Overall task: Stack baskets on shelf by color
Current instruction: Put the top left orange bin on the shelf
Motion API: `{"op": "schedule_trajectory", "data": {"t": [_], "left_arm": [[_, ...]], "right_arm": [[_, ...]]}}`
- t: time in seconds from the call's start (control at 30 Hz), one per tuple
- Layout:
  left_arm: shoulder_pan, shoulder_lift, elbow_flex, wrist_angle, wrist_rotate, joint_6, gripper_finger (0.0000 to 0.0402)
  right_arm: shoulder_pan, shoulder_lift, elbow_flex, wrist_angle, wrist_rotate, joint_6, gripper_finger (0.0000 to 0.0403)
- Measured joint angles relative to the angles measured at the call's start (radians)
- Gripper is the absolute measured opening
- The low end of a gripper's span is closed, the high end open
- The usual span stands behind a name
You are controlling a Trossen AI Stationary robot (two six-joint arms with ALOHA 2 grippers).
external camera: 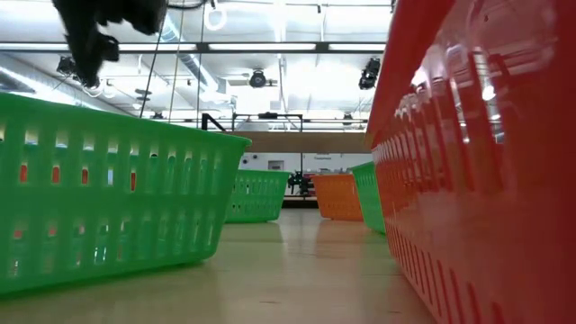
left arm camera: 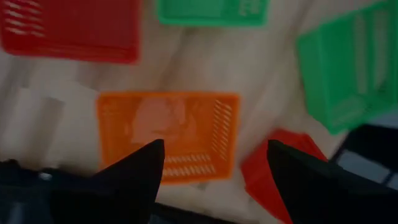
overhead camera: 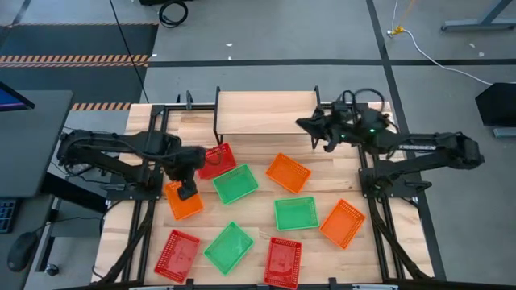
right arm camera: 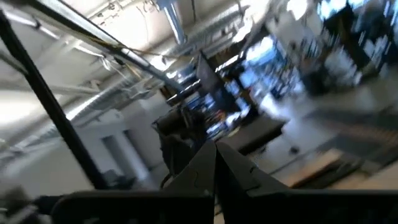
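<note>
Left gripper (overhead camera: 187, 192) hangs over the orange basket (overhead camera: 184, 200) at the table's left, fingers spread wide and gripping nothing; the left wrist view shows that basket (left arm camera: 168, 134) lying flat between the two dark fingers (left arm camera: 134, 171), apart from them. Right gripper (overhead camera: 310, 126) sits clenched and empty by the right end of the shelf (overhead camera: 266, 112), at the far side. Shelf top is bare, so no stacking is done yet. All nine baskets lie loose on the tabletop (overhead camera: 322, 173): a red basket (overhead camera: 216, 160) and a green basket (overhead camera: 235, 184) just right of the left gripper, the others spread toward the near and right sides. Baskets look like thin mesh plastic: probably light, slightly flexible, likely to slide on wood. Best hold is pinching one rim wall, one finger inside and one outside. The high view gives the full layout and shelf; the low view shows only basket walls up close, with mesh slots visible, and the shelf far behind. The right wrist view shows just ceiling and room, no baskets.
</note>
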Motion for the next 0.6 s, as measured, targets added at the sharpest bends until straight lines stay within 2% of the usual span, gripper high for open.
{"op": "schedule_trajectory", "data": {"t": [0.17,0.27,0.4,0.5,0.6], "left_arm": [[-0.142,-0.006,0.006,0.024,0.022,-0.115,0.0293],[-0.241,-0.006,-0.005,0.070,0.019,-0.188,0.0293],[-0.348,-0.003,-0.042,0.119,-0.065,-0.303,0.0293],[-0.396,-0.003,-0.085,0.134,-0.110,-0.373,0.0293],[-0.424,-0.003,-0.137,0.176,-0.099,-0.435,0.0293]], "right_arm": [[0.000,0.082,0.001,0.001,-0.004,0.037,0.0014],[0.000,0.124,0.001,0.009,-0.005,0.122,0.0014],[0.008,0.170,0.001,0.104,-0.030,0.248,0.0014],[0.013,0.200,0.001,0.175,-0.046,0.225,0.0015],[0.022,0.222,0.001,0.232,-0.050,0.166,0.0027]]}}
